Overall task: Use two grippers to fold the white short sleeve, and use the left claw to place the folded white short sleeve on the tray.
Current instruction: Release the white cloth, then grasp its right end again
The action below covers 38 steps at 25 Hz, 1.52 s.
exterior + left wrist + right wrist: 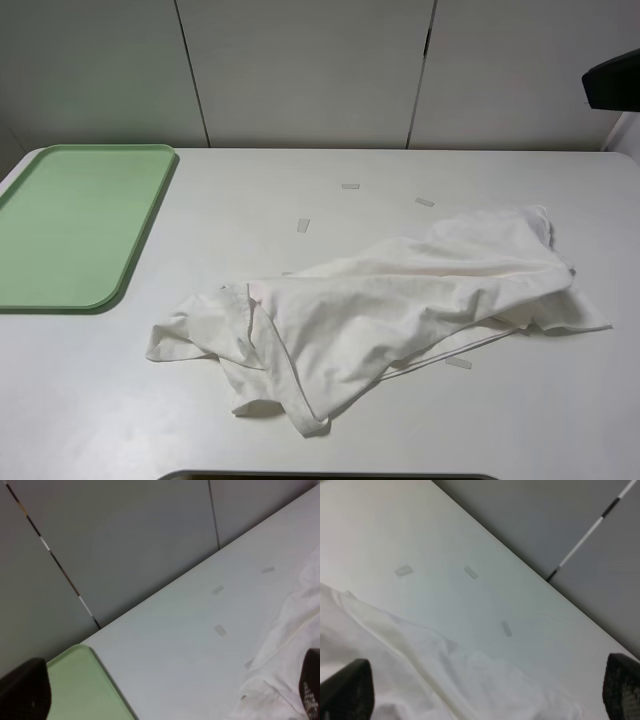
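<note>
The white short sleeve (400, 300) lies crumpled and spread across the middle and right of the white table. It also shows in the left wrist view (287, 650) and the right wrist view (420, 675). The pale green tray (75, 225) lies flat and bare at the far left, and its corner shows in the left wrist view (80, 690). My left gripper (169, 687) is open, raised above the table between tray and shirt. My right gripper (485, 687) is open, raised above the shirt. Neither claw touches the cloth.
Several small pale tape strips (303, 225) are stuck on the table behind the shirt. A grey panelled wall (300, 70) stands along the table's far edge. A black arm part (612, 80) juts in at the upper right.
</note>
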Tool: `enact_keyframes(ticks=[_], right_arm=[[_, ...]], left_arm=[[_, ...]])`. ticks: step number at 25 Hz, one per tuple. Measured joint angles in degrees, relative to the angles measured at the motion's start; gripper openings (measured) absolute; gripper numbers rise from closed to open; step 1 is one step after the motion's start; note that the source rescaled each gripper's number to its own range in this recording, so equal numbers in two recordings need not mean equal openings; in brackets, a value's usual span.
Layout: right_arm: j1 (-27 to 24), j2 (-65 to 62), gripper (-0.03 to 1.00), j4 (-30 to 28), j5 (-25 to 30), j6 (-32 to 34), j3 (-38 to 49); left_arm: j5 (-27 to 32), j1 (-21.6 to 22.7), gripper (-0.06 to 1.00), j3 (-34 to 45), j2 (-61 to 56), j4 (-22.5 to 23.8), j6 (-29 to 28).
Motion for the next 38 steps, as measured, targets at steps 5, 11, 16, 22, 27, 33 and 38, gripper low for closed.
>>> enact_keyframes(ticks=[5, 11, 16, 22, 27, 33, 38], right_arm=[[0.00, -0.28, 1.00, 5.14, 0.87, 0.14, 0.06], [0.00, -0.28, 1.00, 7.06, 1.05, 0.14, 0.06], [0.00, -0.28, 1.00, 7.46, 1.05, 0.35, 0.06], [0.00, -0.28, 1.00, 8.47, 1.05, 0.68, 0.06], [0.00, -0.28, 1.00, 9.73, 1.07, 0.86, 0.10], [0.00, -0.28, 1.00, 10.23, 1.58, 1.53, 0.10], [0.00, -0.28, 1.00, 10.86, 7.49, 5.46, 0.10]], left_arm=[[-0.55, 0.00, 1.00, 3.26, -8.20, 0.00, 0.00], [-2.69, 0.00, 1.00, 10.27, -20.95, 0.30, 0.00], [0.16, 0.00, 1.00, 14.58, -25.99, 3.17, -3.53], [9.58, -0.05, 1.00, 22.45, -25.99, 4.84, -10.51], [13.48, -0.05, 1.00, 26.97, -25.99, 4.46, -12.13], [14.34, -0.05, 1.00, 27.50, -25.99, 4.46, -12.41], [14.34, 0.11, 1.00, 27.50, -25.99, 4.46, -12.55]])
